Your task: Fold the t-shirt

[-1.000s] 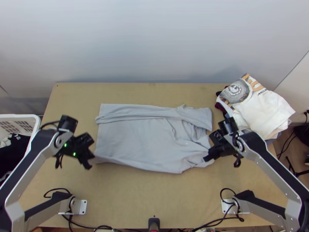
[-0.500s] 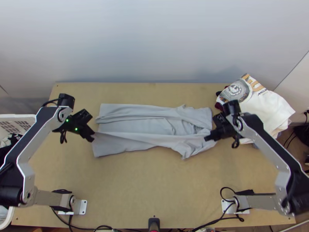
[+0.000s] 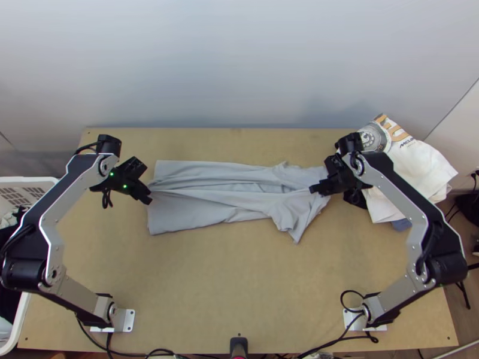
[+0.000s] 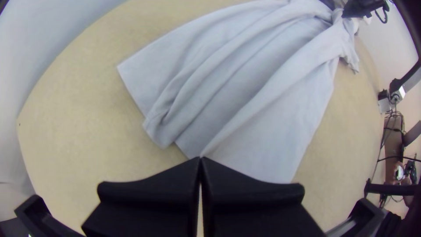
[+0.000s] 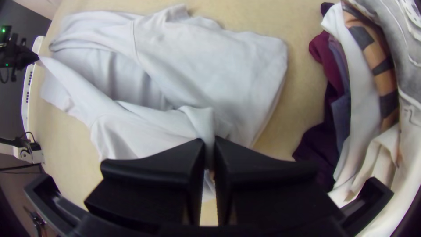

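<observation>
1 pinched edge of cloth sat in the shut tips of the black, broad-fingered left gripper (image 3: 147,198), left of centre in the top view. The matching black right gripper (image 3: 314,188), right of centre, was clamped on a gathered bit. Between them the pale grey fabric t-shirt (image 3: 185,214) lay partly folded, a ridge pulled across. The left bite looked shallow, so a hard pull could have freed it. Bunching at right probably risked a crooked fold. At upper right, the white-topped clothes pile (image 3: 413,164) stood near enough to be snagged.
</observation>
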{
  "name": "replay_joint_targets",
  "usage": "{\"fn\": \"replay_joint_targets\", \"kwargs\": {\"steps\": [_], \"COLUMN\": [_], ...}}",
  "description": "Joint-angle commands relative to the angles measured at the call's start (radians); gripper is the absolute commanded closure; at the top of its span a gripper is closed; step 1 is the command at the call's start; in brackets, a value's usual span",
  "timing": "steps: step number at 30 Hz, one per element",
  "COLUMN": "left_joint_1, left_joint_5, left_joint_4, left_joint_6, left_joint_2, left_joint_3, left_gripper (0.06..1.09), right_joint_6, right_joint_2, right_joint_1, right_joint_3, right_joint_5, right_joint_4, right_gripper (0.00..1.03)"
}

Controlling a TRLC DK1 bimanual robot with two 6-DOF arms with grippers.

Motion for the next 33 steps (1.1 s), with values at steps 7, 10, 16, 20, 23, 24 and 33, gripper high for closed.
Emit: {"fn": "replay_joint_targets", "kwargs": {"steps": [7, 10, 16, 20, 23, 24, 33], "left_joint_1": [-0.017, -0.021, -0.024, -0.010, 0.000, -0.001, -0.041], "left_joint_5": [-0.007, -0.007, -0.007, -0.007, -0.007, -0.007, -0.041], "left_joint_4": [0.023, 0.023, 0.028, 0.028, 0.025, 0.023, 0.052], "left_joint_6": [-0.021, -0.023, -0.029, -0.041, -0.052, -0.050, -0.047], "left_joint_2": [0.105, 0.115, 0.131, 0.137, 0.155, 0.169, 0.306], "left_joint_3": [0.092, 0.092, 0.101, 0.144, 0.198, 0.215, 0.279], "left_gripper": [1.03, 1.03, 1.03, 1.03, 1.03, 1.03, 1.02], "right_joint_6": [0.022, 0.026, 0.028, 0.025, 0.028, 0.028, 0.016], "right_joint_2": [0.103, 0.120, 0.128, 0.140, 0.145, 0.148, 0.226], "right_joint_1": [-0.012, -0.013, -0.017, -0.047, -0.081, -0.086, -0.073], "right_joint_3": [0.215, 0.269, 0.329, 0.329, 0.314, 0.309, 0.263], "right_joint_5": [-0.087, -0.089, -0.095, -0.098, -0.098, -0.098, -0.097], "right_joint_4": [-0.012, -0.027, -0.063, -0.073, -0.075, -0.075, -0.072], "right_gripper": [0.99, 0.99, 0.99, 0.99, 0.99, 0.99, 0.91]}}
